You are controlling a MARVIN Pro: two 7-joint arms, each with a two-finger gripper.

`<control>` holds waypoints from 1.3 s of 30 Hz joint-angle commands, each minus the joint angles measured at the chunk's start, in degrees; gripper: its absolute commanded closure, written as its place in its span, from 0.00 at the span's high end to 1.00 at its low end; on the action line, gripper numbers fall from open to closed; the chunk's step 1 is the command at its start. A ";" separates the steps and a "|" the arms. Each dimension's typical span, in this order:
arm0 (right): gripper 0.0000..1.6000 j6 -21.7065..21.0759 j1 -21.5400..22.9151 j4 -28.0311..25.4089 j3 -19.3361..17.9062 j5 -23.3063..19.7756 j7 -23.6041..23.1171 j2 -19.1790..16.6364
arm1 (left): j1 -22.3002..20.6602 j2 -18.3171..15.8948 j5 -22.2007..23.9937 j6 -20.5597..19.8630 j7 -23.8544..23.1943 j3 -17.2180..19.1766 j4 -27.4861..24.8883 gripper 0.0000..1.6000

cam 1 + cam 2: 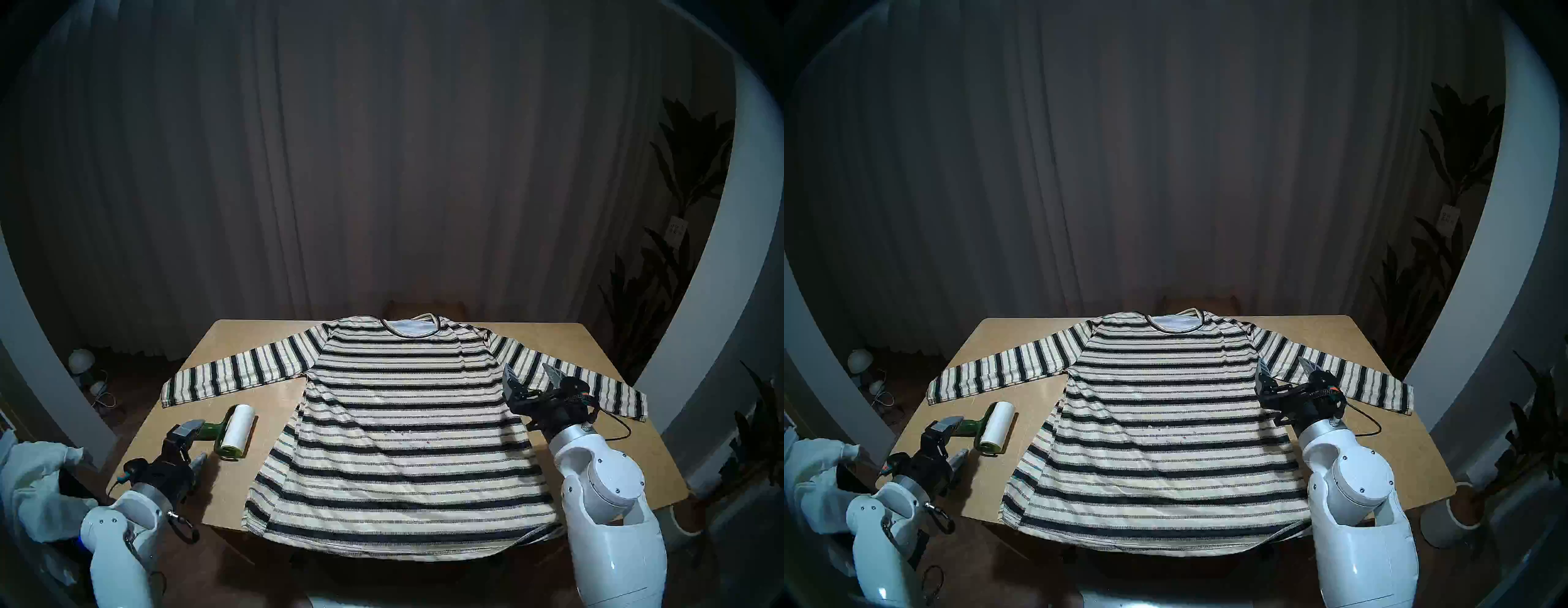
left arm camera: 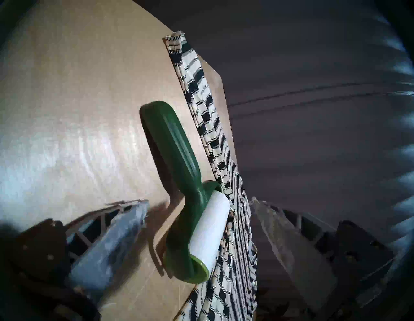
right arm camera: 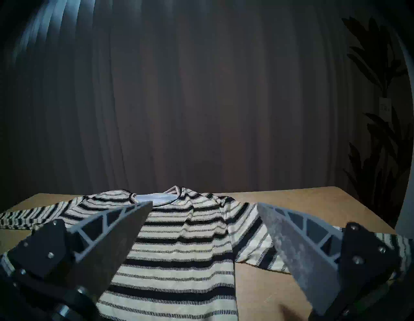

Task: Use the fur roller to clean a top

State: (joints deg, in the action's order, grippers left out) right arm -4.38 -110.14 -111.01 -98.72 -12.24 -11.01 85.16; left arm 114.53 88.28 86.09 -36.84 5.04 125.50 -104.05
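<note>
Fur roller (image 1: 232, 432) ahead of left fingers (image 1: 191, 427).

cream-black striped top (image 1: 407, 429), green-white fur roller (image 1: 234, 432)

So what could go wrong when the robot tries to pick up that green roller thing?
The fur roller lies loose on the table, so the open left gripper might nudge it and make it roll away. Its handle is slim, so the jaws could close crookedly. The roll lies close beside the striped top, so the sticky roll might snag and bunch the cloth.
</note>
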 commanded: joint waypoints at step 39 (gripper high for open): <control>1.00 3.85 1.63 -2.03 0.95 4.62 5.70 1.89 | -9.07 1.67 -1.33 5.46 11.57 -6.97 9.03 1.00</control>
State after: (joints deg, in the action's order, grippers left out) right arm -1.11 -109.54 -111.88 -98.42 -7.40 -5.24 86.67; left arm 105.54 88.23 85.52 -31.27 16.65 121.67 -100.82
